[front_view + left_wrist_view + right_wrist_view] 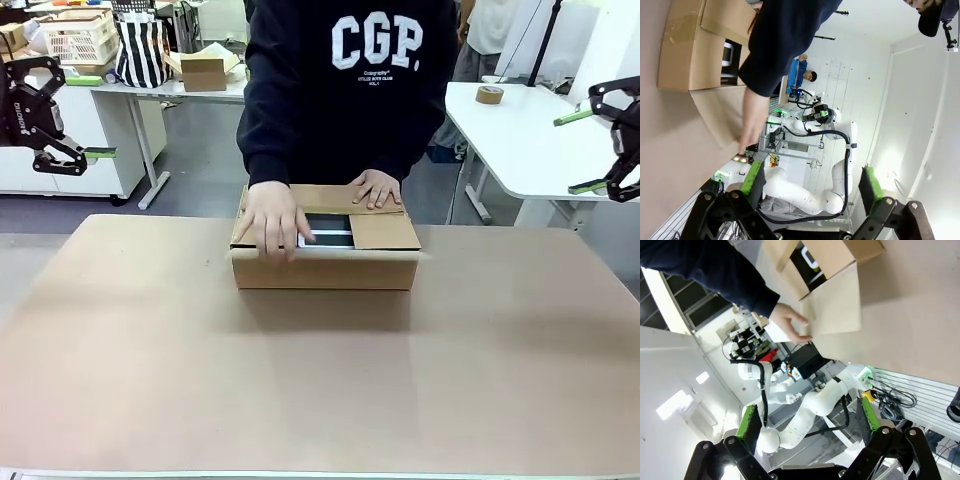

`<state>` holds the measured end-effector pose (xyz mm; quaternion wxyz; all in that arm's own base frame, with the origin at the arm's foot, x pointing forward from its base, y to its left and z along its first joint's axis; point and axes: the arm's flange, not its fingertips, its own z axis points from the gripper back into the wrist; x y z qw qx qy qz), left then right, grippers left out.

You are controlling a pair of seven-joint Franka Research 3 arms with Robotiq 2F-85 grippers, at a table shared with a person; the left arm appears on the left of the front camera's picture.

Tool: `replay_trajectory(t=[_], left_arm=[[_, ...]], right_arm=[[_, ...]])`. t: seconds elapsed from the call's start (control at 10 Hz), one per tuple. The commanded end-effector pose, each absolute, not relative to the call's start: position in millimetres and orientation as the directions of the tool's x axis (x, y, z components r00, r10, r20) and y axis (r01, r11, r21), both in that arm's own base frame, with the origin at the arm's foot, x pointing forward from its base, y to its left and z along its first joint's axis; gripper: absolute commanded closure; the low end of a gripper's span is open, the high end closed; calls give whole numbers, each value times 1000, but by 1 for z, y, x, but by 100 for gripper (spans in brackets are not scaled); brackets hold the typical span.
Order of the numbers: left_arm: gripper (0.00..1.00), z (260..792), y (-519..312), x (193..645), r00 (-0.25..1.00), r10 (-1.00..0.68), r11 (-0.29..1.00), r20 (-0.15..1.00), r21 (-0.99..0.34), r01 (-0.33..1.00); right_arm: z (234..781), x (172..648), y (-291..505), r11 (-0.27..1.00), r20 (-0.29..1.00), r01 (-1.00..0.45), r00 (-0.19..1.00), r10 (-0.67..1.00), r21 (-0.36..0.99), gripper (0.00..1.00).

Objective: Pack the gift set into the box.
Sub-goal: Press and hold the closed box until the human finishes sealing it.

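The brown cardboard box stands in the middle of the table, at its far side. A person leans over it, one hand pressing the left flap down and the other hand resting on the rear flap. Between the flaps a black and white gift set shows inside. My left gripper hangs open high at the left, well away from the box. My right gripper is open too, high at the right. The wrist views show the box far beyond each open gripper, with the gift set inside.
The tan tabletop stretches wide and bare in front of the box. Behind, a white table at the right carries a tape roll. On a bench at the back left are a basket, a striped bag and a small carton.
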<state>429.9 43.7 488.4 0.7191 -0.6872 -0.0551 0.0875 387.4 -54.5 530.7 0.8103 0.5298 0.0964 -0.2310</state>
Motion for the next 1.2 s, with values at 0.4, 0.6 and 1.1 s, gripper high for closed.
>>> replay_trajectory(t=[0.4, 0.6, 1.1], left_arm=[[0, 489, 42, 426, 979, 199, 22, -42, -999, -48], [0, 489, 42, 426, 979, 199, 22, -42, -999, -48], [0, 489, 42, 426, 979, 199, 22, -42, -999, -48]], right_arm=[[532, 388, -56, 328, -396, 466, 881, -261, 821, 0], [532, 388, -56, 328, -396, 466, 881, -261, 821, 0], [532, 388, -56, 328, -396, 466, 881, -261, 821, 0]])
